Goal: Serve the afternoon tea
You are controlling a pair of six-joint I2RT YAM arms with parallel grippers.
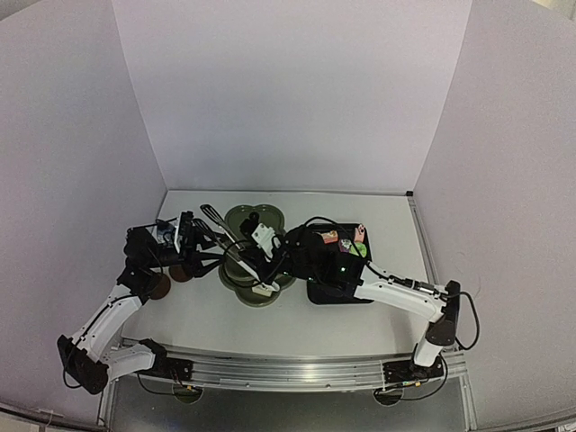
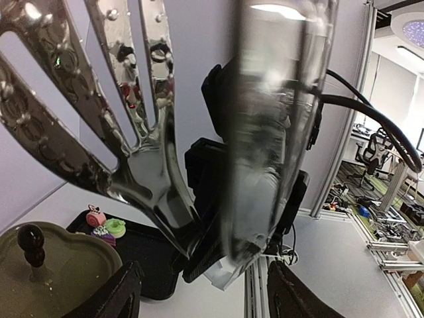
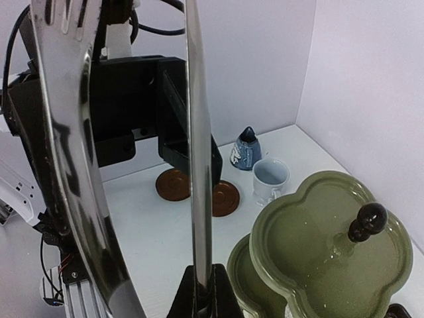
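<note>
Left wrist view: left gripper (image 2: 205, 268) is open short of the metal tongs (image 3: 199, 132), with no clear contact. Two brown coasters (image 3: 175, 184) and one white cup and one blue bell-shaped object sit beside one green stand (image 3: 318, 258). Right gripper (image 3: 199, 281) is clenched on one arm of the tongs. At least three cakes (image 2: 116, 227) lie on the black tray (image 2: 149, 252).

Even light is falling from overhead, leaving only faint shadows under the arms (image 1: 108, 315) on the table (image 1: 216, 315). Up close, the metal tongs (image 2: 139, 159) are blurring and glaring toward twelve o'clock, while the green stand (image 3: 331, 245) is showing sharp; a ceiling lamp (image 2: 414, 30) is flaring at one o'clock
</note>
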